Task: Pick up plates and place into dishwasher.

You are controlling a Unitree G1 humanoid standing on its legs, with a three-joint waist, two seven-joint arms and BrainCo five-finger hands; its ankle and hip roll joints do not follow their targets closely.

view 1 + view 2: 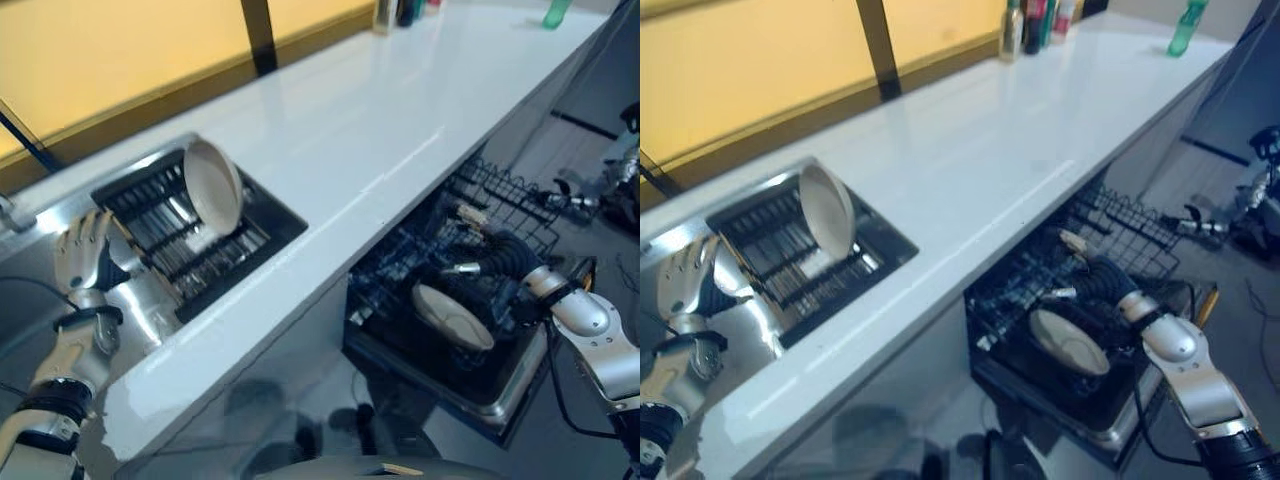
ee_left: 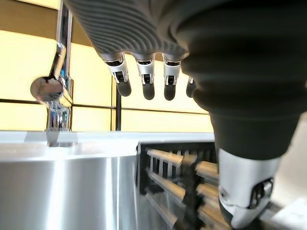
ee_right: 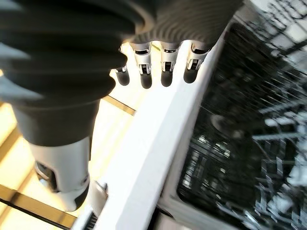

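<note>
Left robot hand [image 1: 82,255]: at 9 o'clock in the head views, raised over the sink beside the drying rack; fingers [image 2: 144,79] straight and spread, thumb apart, holding nothing.
Right robot hand [image 1: 1102,282]: at 4 o'clock, low over the pulled-out dishwasher rack, just past the plate lying there; in its wrist view the fingers [image 3: 165,67] hang straight and relaxed, nothing between them and the thumb.
Plate in rack [image 1: 213,186]: cream, standing on edge, tilted, in the slots of the drying rack at 10 o'clock.
Plate in dishwasher [image 1: 452,316]: cream, lying tilted in the dishwasher rack at 4 o'clock, close to the right robot hand; whether they touch cannot be told.
Drying rack [image 1: 160,230]: dark, slatted, set in the sink next to the left robot hand.
Sink [image 1: 40,215]: steel, at 9 o'clock, sunk in the counter.
Tap [image 2: 57,81]: chrome, at the sink's back edge.
Counter [image 1: 380,110]: white, glossy, running from 7 o'clock to 1 o'clock.
Dishwasher rack [image 1: 1120,225]: black wire, pulled out below the counter's front edge.
Bottles [image 1: 1040,20]: several at 12 o'clock on the counter's far end; a green bottle [image 1: 1183,28] apart at 1 o'clock.
</note>
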